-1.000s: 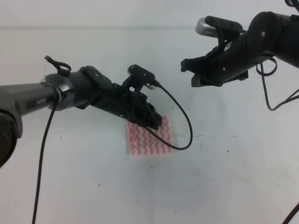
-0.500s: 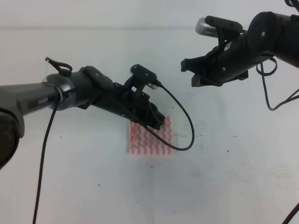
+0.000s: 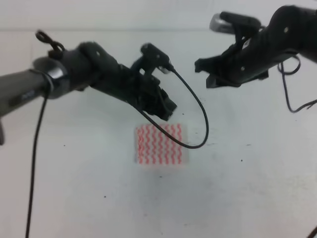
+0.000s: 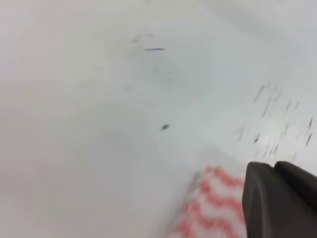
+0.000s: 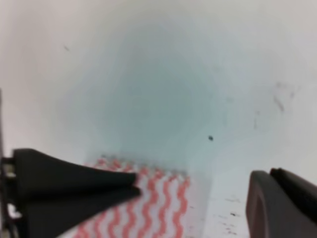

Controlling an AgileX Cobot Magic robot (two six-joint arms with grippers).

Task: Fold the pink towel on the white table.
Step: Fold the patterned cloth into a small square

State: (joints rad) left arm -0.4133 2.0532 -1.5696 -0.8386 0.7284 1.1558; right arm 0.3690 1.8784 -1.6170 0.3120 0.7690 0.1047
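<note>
While the pink towel [image 3: 161, 144] lies flat as a small, neat rectangle near the middle of the white bench [image 3: 247, 198], neither arm has any hold of it, which suggests to me that the folding is finished or nearly so. On the left of the high view, the left gripper [image 3: 166, 108] hangs in the air just beyond the towel's far edge, clear of the cloth, with its black cable looping down across the towel's right side; my guess is that it sits there because it has let go of the fold. Its fingers grip nothing, but that view is blurred, and the left wrist view shows only one dark finger [image 4: 280, 201] over a corner of striped cloth, so I cannot tell how far apart they stand. Farther right and well apart from the towel, the right gripper [image 3: 213, 74] is raised high over bare bench, a parked posture that keeps it out of the other arm's way. Its wrist view shows its own dark fingertips only at the lower right, with bench and towel visible beyond them, so I cannot tell how far open it is.
</note>
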